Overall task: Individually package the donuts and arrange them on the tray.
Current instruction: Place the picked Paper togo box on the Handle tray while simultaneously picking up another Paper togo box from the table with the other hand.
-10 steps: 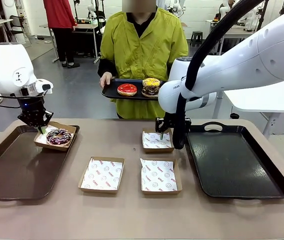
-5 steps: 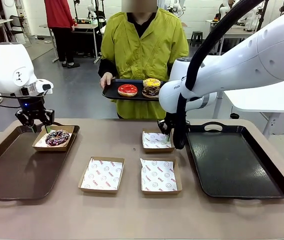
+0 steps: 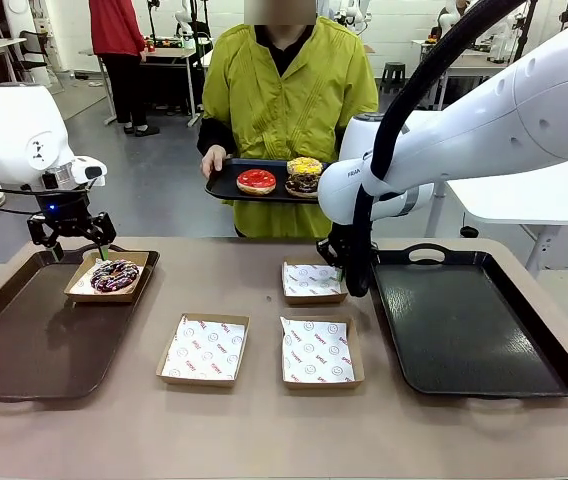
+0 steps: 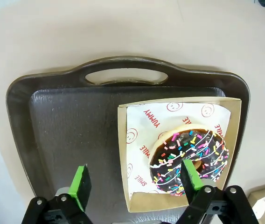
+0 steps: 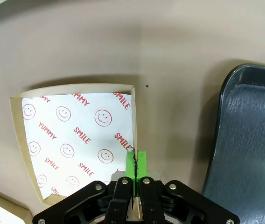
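A chocolate donut [image 3: 115,275] with coloured sprinkles lies in a paper-lined cardboard tray [image 3: 82,290] on the far corner of the left dark tray [image 3: 24,340]. My left gripper [image 3: 79,250] hangs open just above that corner. In the left wrist view the donut [image 4: 188,161] sits beside the right of the open fingers [image 4: 81,179]. My right gripper [image 3: 342,272] is shut on the right wall of an empty cardboard tray [image 3: 309,282]; the wrist view shows the pads [image 5: 130,164] pinching that wall [image 5: 134,112]. The person holds a black tray [image 3: 226,183] with a red donut [image 3: 256,181], a yellow one [image 3: 303,165] and a dark one [image 3: 302,184].
Two more empty paper-lined cardboard trays [image 3: 204,350] [image 3: 317,352] lie side by side at the table's front middle. A second dark tray [image 3: 464,330] lies on the right, its edge close to my right gripper [image 5: 135,164]. The person stands at the far side.
My left gripper let go of the donut's cardboard tray, opened and rose. The cardboard tray now lies flat on the left dark tray. The right gripper has just closed on its cardboard tray, which shifted slightly left.
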`<state>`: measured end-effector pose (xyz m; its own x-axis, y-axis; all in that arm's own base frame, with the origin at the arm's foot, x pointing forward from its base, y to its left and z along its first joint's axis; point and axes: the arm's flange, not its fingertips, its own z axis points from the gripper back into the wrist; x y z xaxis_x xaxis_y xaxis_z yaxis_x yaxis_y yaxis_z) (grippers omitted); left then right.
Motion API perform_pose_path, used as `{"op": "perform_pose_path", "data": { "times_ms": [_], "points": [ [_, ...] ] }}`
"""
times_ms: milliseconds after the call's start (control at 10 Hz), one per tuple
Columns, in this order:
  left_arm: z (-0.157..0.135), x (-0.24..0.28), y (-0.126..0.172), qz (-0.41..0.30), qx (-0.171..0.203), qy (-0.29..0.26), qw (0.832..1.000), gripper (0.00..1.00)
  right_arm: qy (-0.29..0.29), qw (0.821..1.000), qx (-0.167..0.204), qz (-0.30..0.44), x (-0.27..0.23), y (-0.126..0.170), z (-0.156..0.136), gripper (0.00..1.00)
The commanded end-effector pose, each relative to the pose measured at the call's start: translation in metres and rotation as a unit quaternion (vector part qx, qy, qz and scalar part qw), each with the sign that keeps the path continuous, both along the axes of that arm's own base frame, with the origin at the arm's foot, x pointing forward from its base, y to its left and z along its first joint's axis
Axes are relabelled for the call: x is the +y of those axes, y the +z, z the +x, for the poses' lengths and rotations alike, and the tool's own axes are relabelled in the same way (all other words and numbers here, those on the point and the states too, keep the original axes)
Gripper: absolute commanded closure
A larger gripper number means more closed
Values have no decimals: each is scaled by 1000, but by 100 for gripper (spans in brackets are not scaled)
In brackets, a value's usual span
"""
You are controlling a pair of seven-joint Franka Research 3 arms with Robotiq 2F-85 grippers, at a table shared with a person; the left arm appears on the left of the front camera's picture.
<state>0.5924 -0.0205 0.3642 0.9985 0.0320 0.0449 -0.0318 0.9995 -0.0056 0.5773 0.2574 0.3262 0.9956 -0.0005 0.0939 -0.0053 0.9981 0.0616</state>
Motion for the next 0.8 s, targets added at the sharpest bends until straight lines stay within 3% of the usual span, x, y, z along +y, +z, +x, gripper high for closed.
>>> {"op": "perform_pose_path", "data": {
  "times_ms": [0, 300, 700],
  "points": [
    [0, 4, 6, -22, 2, -12, 1000, 0, -27, 1000, -2, -15, 5, 4, 0, 100],
    [-53, 32, 38, -127, 7, -14, 992, 0, -77, 997, 17, -24, 3, 48, -35, 100],
    [-148, 101, 67, -305, -35, -39, 951, 0, -78, 997, -15, -22, 6, 136, -68, 100]
  ]
}}
